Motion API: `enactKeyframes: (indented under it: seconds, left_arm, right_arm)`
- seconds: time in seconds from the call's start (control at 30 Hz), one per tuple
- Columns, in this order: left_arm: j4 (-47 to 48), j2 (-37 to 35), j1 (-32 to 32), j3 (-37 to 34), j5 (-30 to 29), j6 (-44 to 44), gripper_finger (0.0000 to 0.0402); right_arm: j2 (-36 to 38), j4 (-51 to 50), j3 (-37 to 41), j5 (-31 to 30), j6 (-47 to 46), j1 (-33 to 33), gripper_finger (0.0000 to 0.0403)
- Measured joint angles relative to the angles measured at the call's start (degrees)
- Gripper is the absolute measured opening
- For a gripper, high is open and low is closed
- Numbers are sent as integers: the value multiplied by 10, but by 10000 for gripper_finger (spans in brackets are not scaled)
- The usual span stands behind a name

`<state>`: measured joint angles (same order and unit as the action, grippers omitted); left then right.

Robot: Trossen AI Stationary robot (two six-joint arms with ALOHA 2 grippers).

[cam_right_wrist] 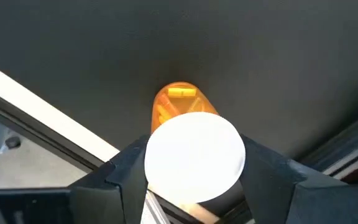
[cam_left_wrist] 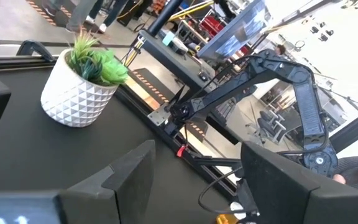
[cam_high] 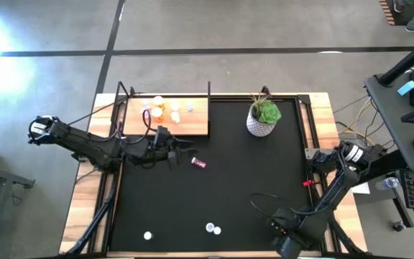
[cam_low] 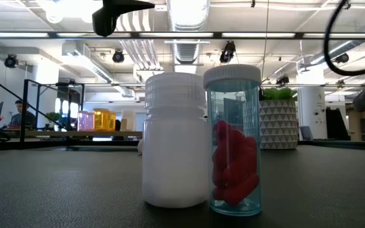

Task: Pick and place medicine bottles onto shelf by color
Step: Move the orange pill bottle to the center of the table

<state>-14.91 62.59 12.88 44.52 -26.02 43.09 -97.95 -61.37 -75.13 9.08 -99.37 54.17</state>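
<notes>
Orange and translucent, a small white-capped medicine bottle [cam_right_wrist: 188, 134] sits between the two dark fingers of the right pincer [cam_right_wrist: 194, 163], which are clamped against the sides of its cap, near the black mat's front right corner. On the mat's front edge stand a white opaque bottle [cam_low: 175, 140] and, touching it, a clear pale blue-green bottle of red capsules [cam_low: 234, 140]; a third white-capped bottle [cam_high: 147, 235] stands apart from them, nearer the front left corner. A pink bottle [cam_high: 199, 163] lies on its side near the mat's middle. The flat light wooden shelf [cam_high: 192, 124] lies at the back left corner of the mat, carrying several small bottles, among them an orange one [cam_high: 158, 109]. The left pincer [cam_high: 174, 152] hangs just beside the shelf's front edge, its fingers apart and empty. A white faceted pot with a green plant [cam_high: 264, 116] stands near the mat's back edge, right of the shelf. The black mat [cam_high: 243, 180] covers most of the wooden bench [cam_high: 323, 119].
</notes>
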Motion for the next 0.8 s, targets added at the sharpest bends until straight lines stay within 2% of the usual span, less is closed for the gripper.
enactKeyframes:
  seconds: [0.17, 0.5, 0.8]
  left_arm:
    - [15, 0, 0, 25, 3, -18, 221]
    - [51, -1, 0, 52, 7, -20, 221]
    - [52, -8, 0, 53, 9, -20, 221]
  right_arm:
    - [0, -27, -18, -14, 104, -72, 221]
    - [0, -22, -56, -67, 363, -289, 214]
    - [-1, 27, -67, -92, 476, -430, 214]
